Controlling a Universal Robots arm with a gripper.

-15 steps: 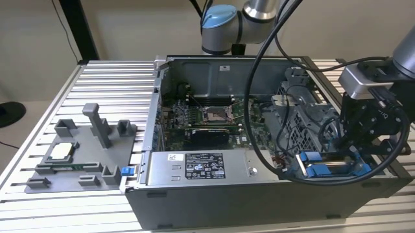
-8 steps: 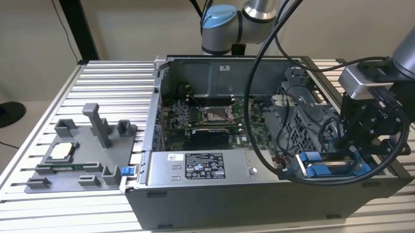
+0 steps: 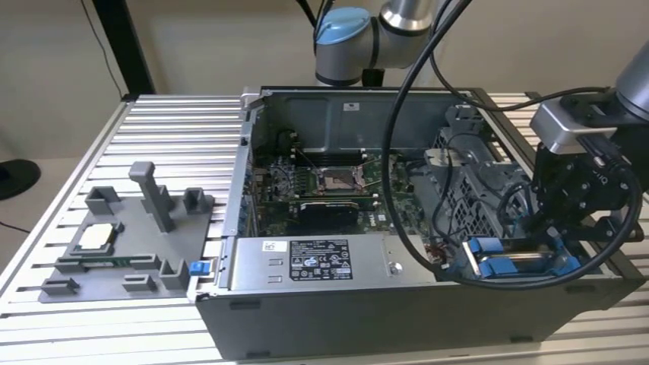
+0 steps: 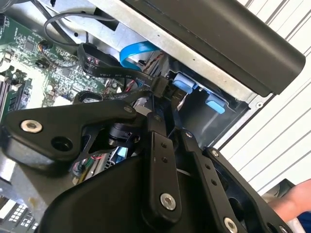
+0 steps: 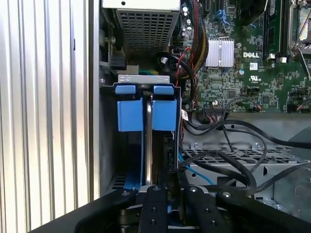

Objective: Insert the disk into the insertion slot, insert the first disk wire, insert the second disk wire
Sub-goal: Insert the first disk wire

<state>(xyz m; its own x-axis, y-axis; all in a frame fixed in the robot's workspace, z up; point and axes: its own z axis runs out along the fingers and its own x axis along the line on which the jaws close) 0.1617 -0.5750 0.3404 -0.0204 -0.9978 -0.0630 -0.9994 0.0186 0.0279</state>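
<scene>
Disk [image 5: 131,114] sits in the slot [image 5: 109,145] (blue tabs [image 5: 164,115] showing), so it's wire time, I reckon: my gripper [image 4: 155,109] is clenched on the black wire [image 4: 112,70] at its plug [image 4: 159,88]; wants a square, gentle push.

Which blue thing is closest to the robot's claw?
The two blue plastic tabs in the insertion slot, just beneath the gripper. The small blue clip sits far away by the grey fixture, at the exterior view's left.

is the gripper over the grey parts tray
No, the gripper hangs at the blue-tabbed insertion slot, across the case from that tray.
</scene>
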